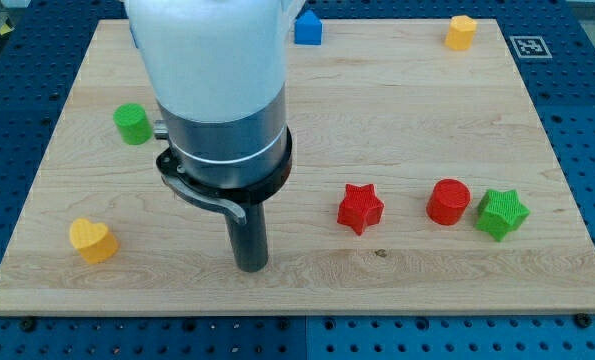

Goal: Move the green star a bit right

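Wood-grain board point(397, 110): ribbed green star point(502, 213) just right of red cylinder point(448, 201); my tip point(251, 267), plain rod w/o jaws, well left.

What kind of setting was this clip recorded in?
Likely a robotics lab bench: a wooden board on a blue perforated table, a fiducial marker at its corner, and small blocks like the red star near my tip.
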`<act>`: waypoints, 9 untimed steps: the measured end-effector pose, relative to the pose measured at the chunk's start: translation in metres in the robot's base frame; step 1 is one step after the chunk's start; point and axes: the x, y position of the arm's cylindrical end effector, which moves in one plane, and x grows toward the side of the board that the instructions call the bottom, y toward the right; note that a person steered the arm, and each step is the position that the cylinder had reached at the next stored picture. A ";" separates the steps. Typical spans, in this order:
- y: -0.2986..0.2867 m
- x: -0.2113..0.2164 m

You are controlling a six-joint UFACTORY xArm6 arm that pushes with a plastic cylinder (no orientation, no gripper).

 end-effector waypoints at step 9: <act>0.294 -0.040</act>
